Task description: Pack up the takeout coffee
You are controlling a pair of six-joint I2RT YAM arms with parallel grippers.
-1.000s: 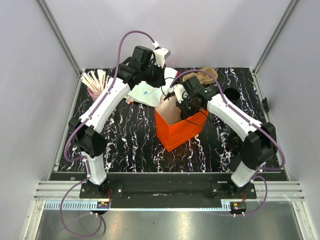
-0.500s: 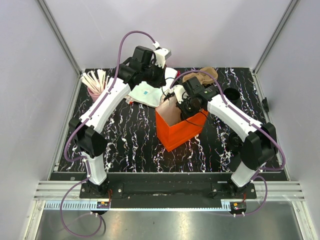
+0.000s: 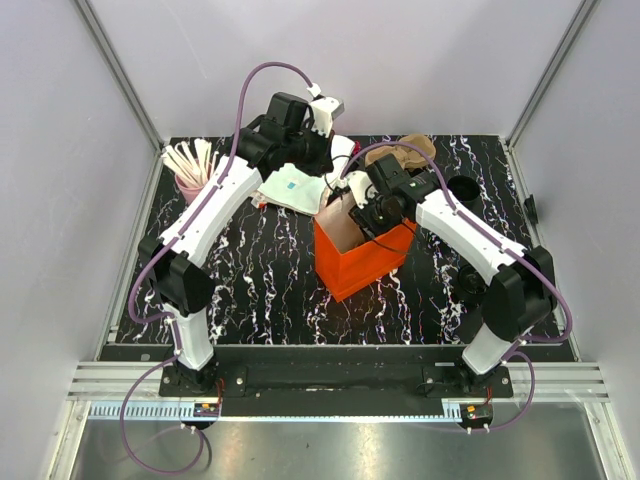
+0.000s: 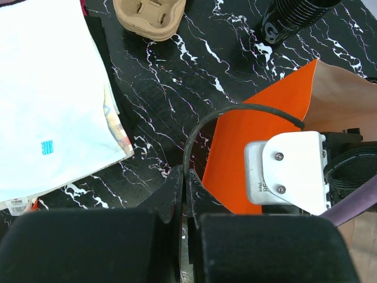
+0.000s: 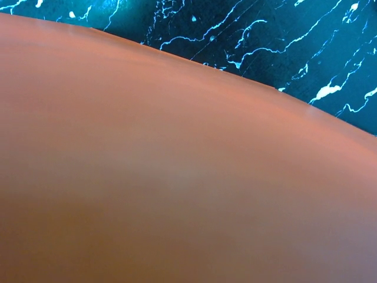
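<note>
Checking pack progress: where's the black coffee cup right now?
Top view: the black coffee cup sits on the table at the far right, outside the orange bag, right of the cardboard tray.

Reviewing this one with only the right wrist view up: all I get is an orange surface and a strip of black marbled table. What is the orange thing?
Observer: An orange paper bag, standing open on the table, with the right gripper at its mouth.
Operator: Where is the coffee?
Observer: A black cup stands upright on the table to the right of the bag, outside it.
Operator: And the other arm?
Observer: The left gripper is close to the bag, its jaws shut with nothing visible between them.
</note>
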